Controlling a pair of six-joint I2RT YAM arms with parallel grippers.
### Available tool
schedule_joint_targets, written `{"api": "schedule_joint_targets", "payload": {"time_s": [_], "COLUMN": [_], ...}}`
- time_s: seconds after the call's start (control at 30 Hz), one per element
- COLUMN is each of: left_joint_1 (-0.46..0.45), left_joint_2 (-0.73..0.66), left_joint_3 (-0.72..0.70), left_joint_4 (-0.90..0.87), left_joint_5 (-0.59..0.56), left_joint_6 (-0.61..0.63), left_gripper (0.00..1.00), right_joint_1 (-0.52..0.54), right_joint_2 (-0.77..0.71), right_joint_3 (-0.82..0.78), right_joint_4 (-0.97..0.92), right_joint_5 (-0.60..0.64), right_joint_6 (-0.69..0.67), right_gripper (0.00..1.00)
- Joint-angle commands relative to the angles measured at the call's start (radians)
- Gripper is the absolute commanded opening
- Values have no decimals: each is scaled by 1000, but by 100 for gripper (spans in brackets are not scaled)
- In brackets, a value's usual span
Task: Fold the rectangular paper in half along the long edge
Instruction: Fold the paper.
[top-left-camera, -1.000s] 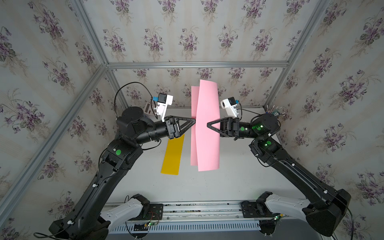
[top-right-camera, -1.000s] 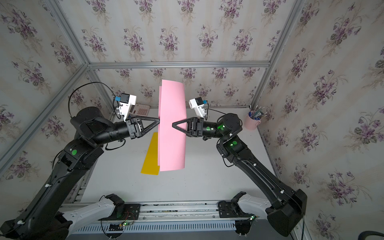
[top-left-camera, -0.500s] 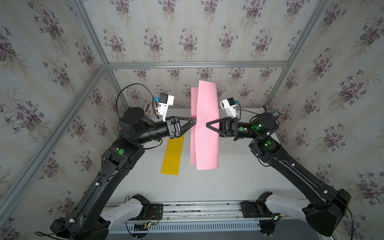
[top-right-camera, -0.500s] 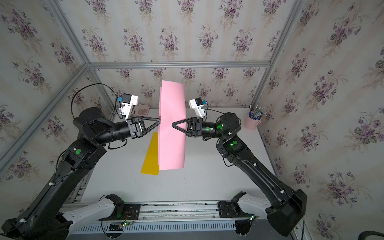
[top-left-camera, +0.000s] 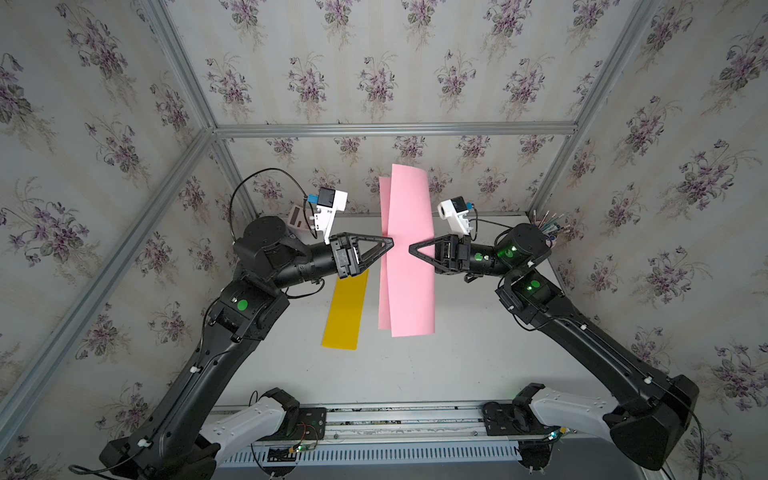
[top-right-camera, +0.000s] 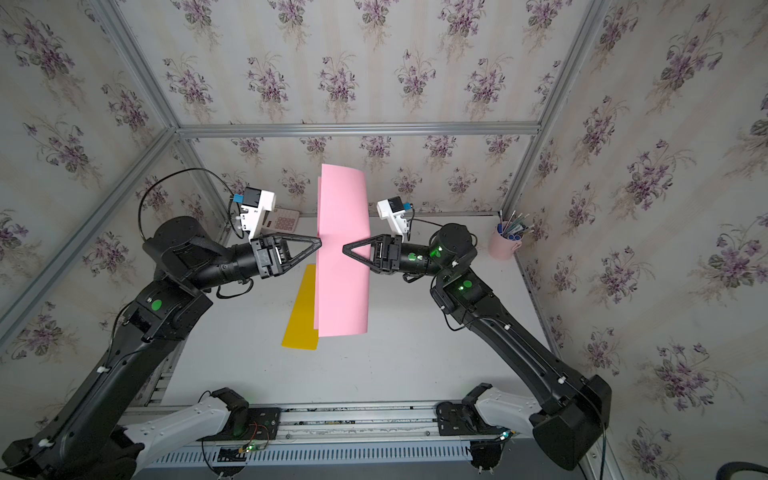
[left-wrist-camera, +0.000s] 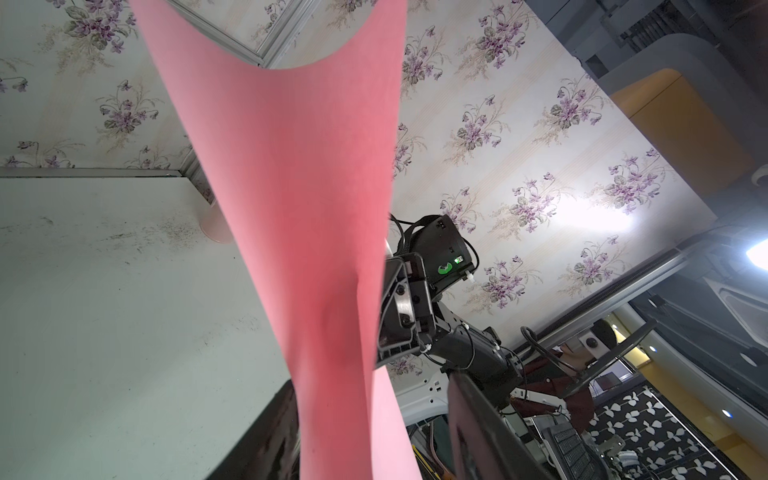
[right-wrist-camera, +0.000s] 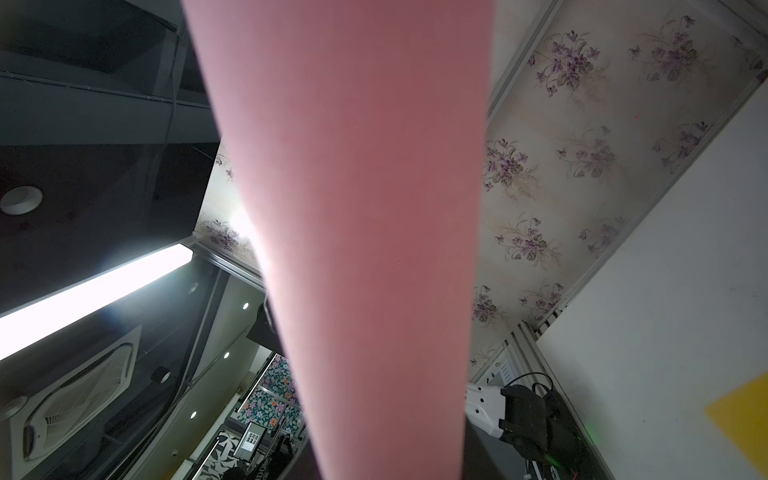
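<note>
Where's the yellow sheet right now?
In both top views the yellow sheet lies flat on the table, below the left claw and just left of the raised pink paper.

Plain pink paper (top-left-camera: 409, 249) is the brightest colour here. Beside it lies plain yellow paper (top-left-camera: 345, 316) on a white table (left-wrist-camera: 104, 332) flecked with faint grey smudges. The walls (top-left-camera: 374, 62) behind and around the pink paper are cream with pale stripes and repeating sprigs of purple flowers with grey-green leaves. Well apart from it stands a pale pink cup (top-right-camera: 503, 247). The left arm (top-left-camera: 195, 374) and right arm (top-left-camera: 582, 332) are black with small green lights.
</note>
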Motion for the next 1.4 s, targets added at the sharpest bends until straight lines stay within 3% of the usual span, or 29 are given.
{"api": "schedule_joint_targets", "payload": {"time_s": [0.0, 0.43, 0.7, 1.37], "left_joint_1": [0, 0, -2, -3], "left_joint_2": [-6, 15, 20, 31], "left_joint_3": [-4, -24, -31, -32], "left_joint_4": [42, 77, 83, 88], "left_joint_5": [14, 27, 32, 43], "left_joint_6": [3, -11, -17, -20], "left_gripper": [59, 57, 39, 31], "right_joint_1": [-1, 1, 8, 16], "right_joint_2": [4, 2, 5, 7], "right_joint_3": [-2, 29, 63, 98], "right_joint_4": [21, 7, -107, -204], "right_joint_5": [1, 9, 27, 63], "right_joint_6": [-6, -13, -89, -152], "right_gripper": [33, 31, 30, 31]}}
